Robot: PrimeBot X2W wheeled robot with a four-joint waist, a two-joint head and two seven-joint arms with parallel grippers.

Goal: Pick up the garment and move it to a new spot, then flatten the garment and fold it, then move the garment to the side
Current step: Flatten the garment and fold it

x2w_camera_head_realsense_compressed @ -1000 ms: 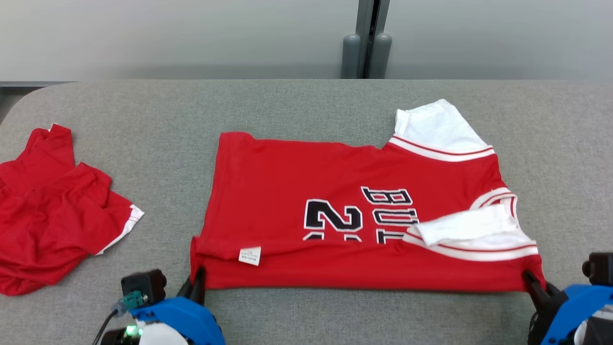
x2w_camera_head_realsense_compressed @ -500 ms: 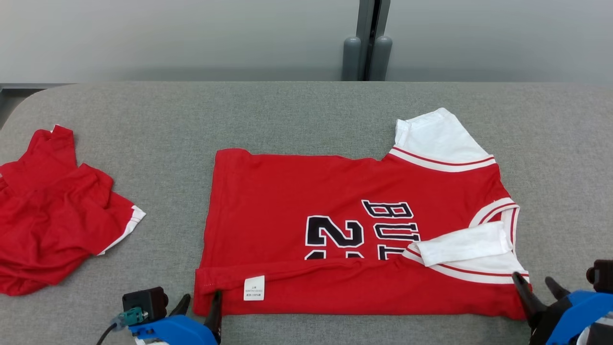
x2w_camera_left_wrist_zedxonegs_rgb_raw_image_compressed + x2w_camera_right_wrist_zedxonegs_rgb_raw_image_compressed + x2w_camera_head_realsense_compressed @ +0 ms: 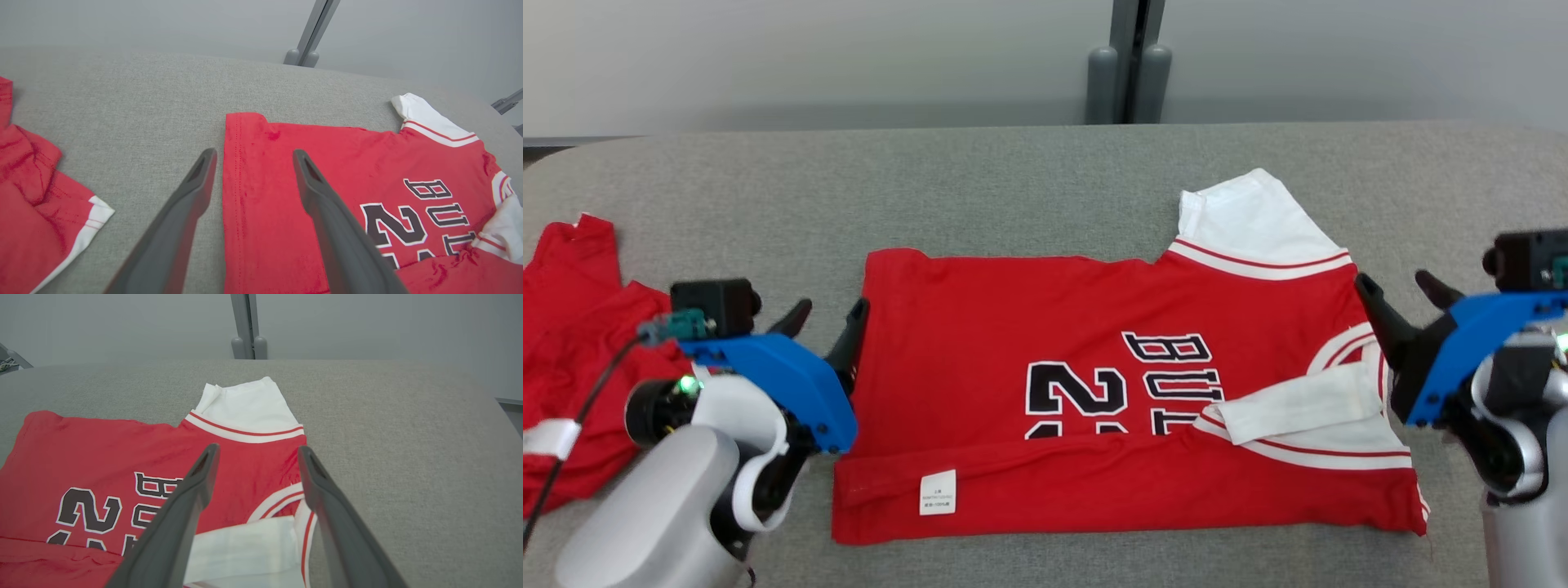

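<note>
Red-and-white jersey point(image 3: 1094, 392), grey table point(image 3: 1013, 188)

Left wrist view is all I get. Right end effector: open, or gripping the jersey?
Observer: Open. The right end effector hangs at the collar end of the jersey, fingers spread, nothing between them.
Operator: White bit at my right edge?
Observer: A white sleeve folded across the red front, beside the lettering.
Operator: Near edge?
Observer: Folded up over the front as a band, with a white care label on it.
</note>
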